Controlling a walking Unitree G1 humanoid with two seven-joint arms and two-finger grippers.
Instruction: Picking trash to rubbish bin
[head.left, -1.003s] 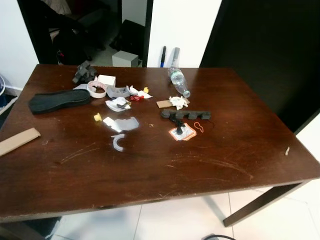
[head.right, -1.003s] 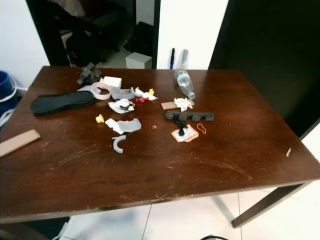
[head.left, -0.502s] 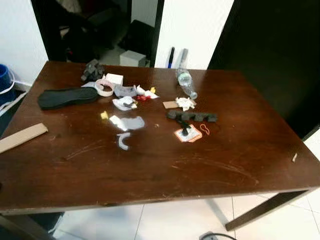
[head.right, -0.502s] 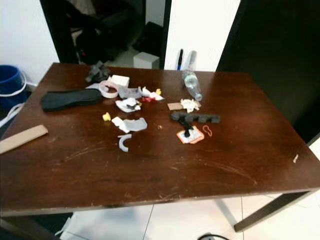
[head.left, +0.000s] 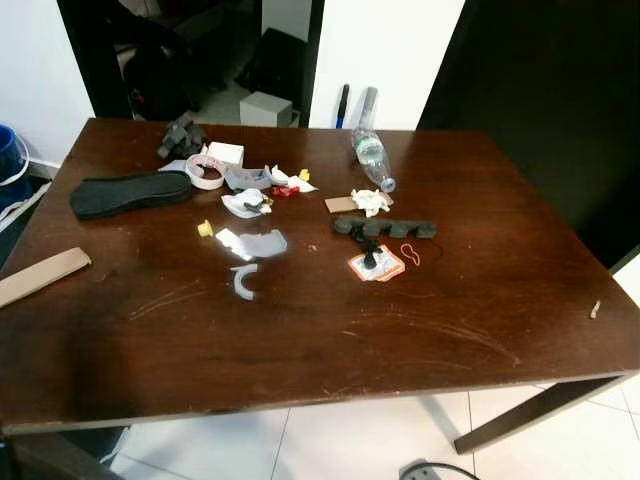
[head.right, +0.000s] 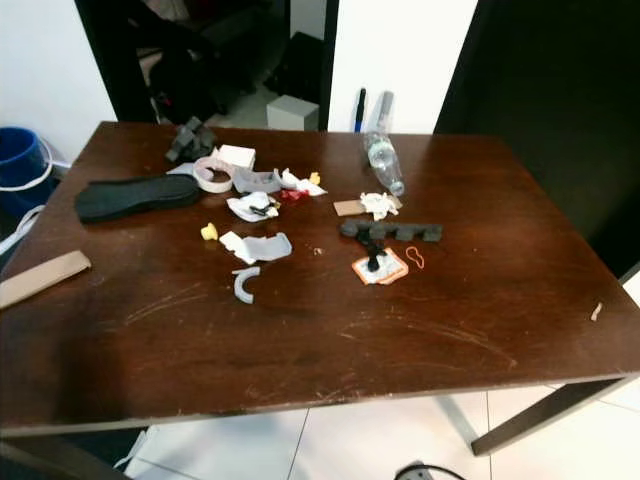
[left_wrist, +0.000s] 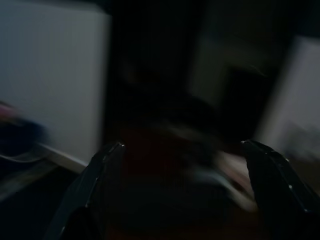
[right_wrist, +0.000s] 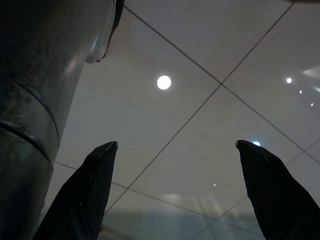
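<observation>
Dark wood table w/ trash scattered over its far half; black shoe insole at far left; cardboard strip at left edge, hanging partly off; tape roll, white box and grey foam lump near far-left corner; clear plastic bottle lying on its side at far edge, centre-right; black foam strip just beyond orange-edged packet; orange rubber band beside packet; small yellow bit near clear plastic scraps; curved white piece nearer the robot; crumpled white paper near bottle. Blue bucket on floor past table's left side, poss. the bin, can't confirm.

Left gripper: fingers wide apart, nothing between them; view dark + blurred, table edge maybe ahead of it. Right gripper: fingers spread wide, holding nothing, touching nothing; pointing at pale tiled floor, beside a silver robot limb.
</observation>
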